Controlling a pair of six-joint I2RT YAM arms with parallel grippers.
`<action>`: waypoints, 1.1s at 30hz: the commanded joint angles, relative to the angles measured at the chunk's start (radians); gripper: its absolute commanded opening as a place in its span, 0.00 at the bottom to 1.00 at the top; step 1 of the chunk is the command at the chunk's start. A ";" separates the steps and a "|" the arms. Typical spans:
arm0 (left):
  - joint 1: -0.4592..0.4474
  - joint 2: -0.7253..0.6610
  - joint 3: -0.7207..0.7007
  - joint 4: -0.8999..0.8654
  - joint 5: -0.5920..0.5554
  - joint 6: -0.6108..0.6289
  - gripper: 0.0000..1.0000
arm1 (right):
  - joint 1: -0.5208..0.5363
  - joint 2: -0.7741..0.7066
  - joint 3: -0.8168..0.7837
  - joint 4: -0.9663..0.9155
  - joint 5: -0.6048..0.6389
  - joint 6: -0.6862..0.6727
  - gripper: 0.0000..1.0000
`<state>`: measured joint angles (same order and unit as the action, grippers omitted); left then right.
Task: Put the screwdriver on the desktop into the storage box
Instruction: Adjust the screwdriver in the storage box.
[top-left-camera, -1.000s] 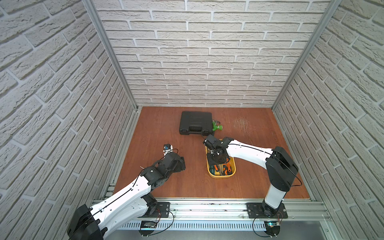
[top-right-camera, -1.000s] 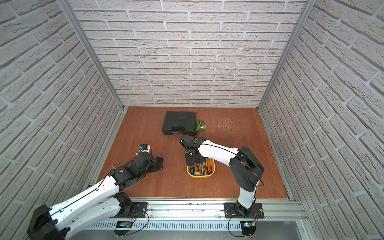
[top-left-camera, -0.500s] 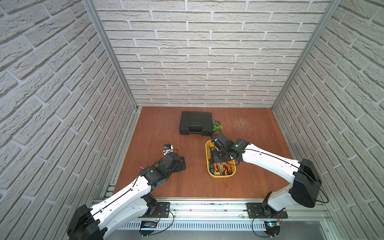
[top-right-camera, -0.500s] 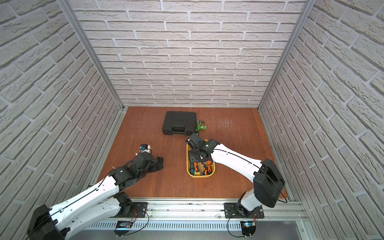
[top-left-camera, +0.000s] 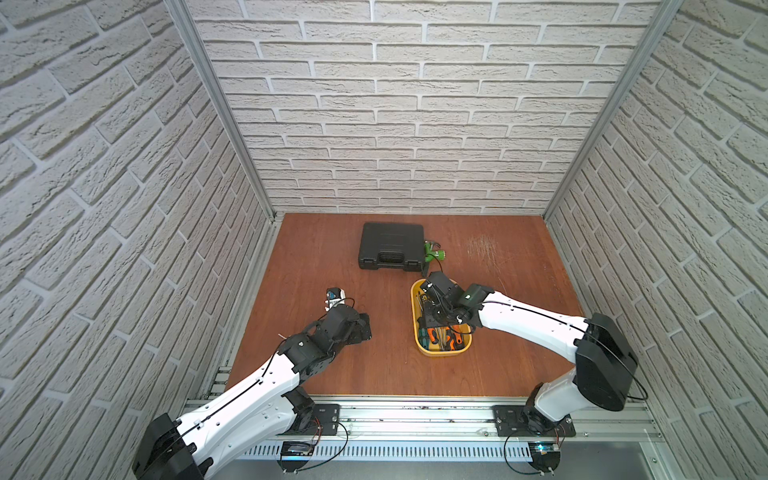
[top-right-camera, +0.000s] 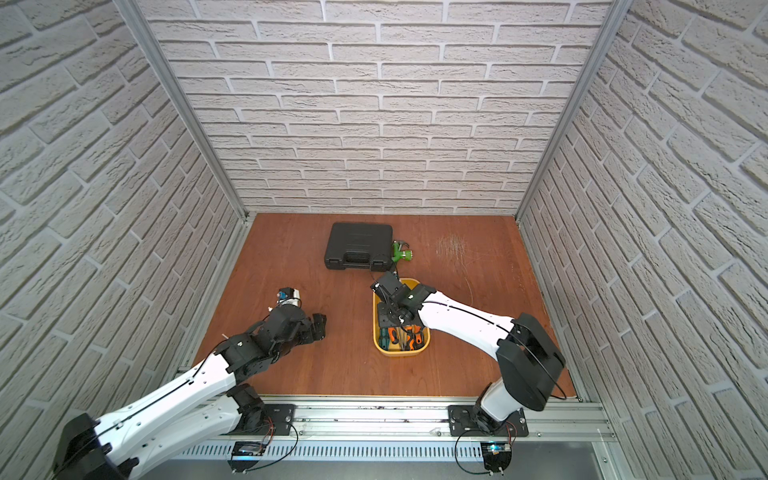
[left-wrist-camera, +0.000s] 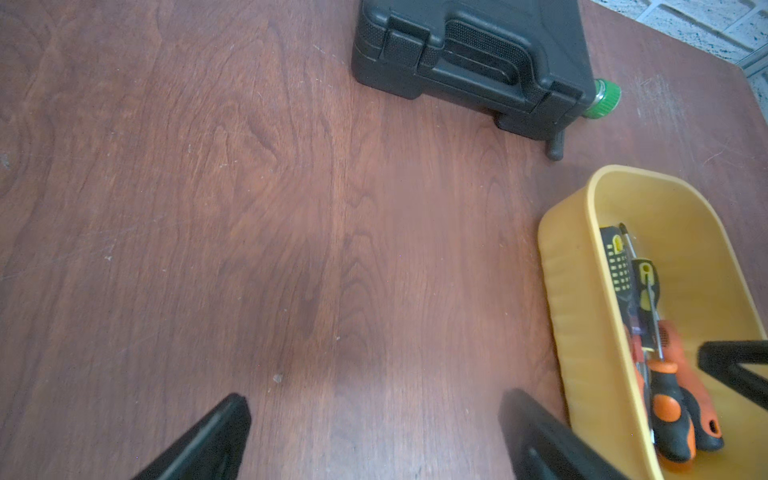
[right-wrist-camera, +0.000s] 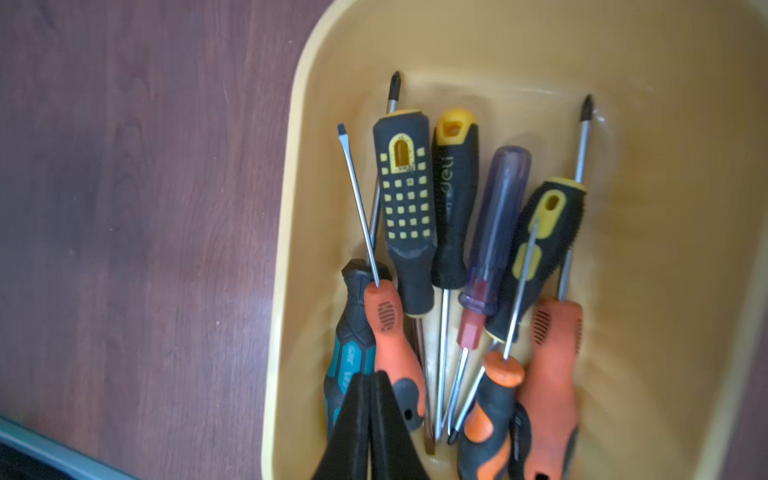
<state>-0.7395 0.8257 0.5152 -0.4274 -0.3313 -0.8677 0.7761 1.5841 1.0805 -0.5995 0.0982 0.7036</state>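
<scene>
The yellow storage box (top-left-camera: 416, 309) (top-right-camera: 376, 328) stands right of centre on the reddish-brown desktop (top-left-camera: 332, 257). Several screwdrivers (right-wrist-camera: 409, 199) (left-wrist-camera: 669, 407) lie packed inside it, with black-yellow, orange, purple and teal handles. None shows on the bare wood. My right gripper (right-wrist-camera: 369, 378) (top-left-camera: 429, 326) hangs over the box's left half, shut with nothing between its fingers, just above the teal and orange handles. My left gripper (left-wrist-camera: 374, 403) (top-left-camera: 365, 328) is open and empty, low over bare wood to the left of the box (left-wrist-camera: 552, 257).
A black latched tool case (top-left-camera: 390, 247) (left-wrist-camera: 469, 62) lies behind the box. A green-capped object (top-left-camera: 434, 251) (left-wrist-camera: 602, 97) sits against its right side. Brick walls close three sides. A metal rail (top-left-camera: 415, 411) runs along the front edge.
The right arm's elbow has swung out to the right and dropped lower, while its gripper stayed over the box and now stands shut. The left arm has not moved.
</scene>
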 joint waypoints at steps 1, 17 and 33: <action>0.005 -0.002 0.000 -0.004 -0.009 -0.003 0.98 | 0.003 0.037 0.002 0.067 -0.019 0.011 0.10; 0.006 0.008 0.000 0.001 -0.010 0.004 0.98 | -0.015 0.128 -0.016 0.089 0.035 0.011 0.10; 0.006 0.018 0.006 0.007 0.000 0.002 0.98 | -0.024 0.014 -0.013 0.043 0.082 -0.014 0.19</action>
<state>-0.7395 0.8402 0.5152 -0.4343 -0.3317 -0.8677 0.7601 1.6112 1.0626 -0.5400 0.1444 0.6987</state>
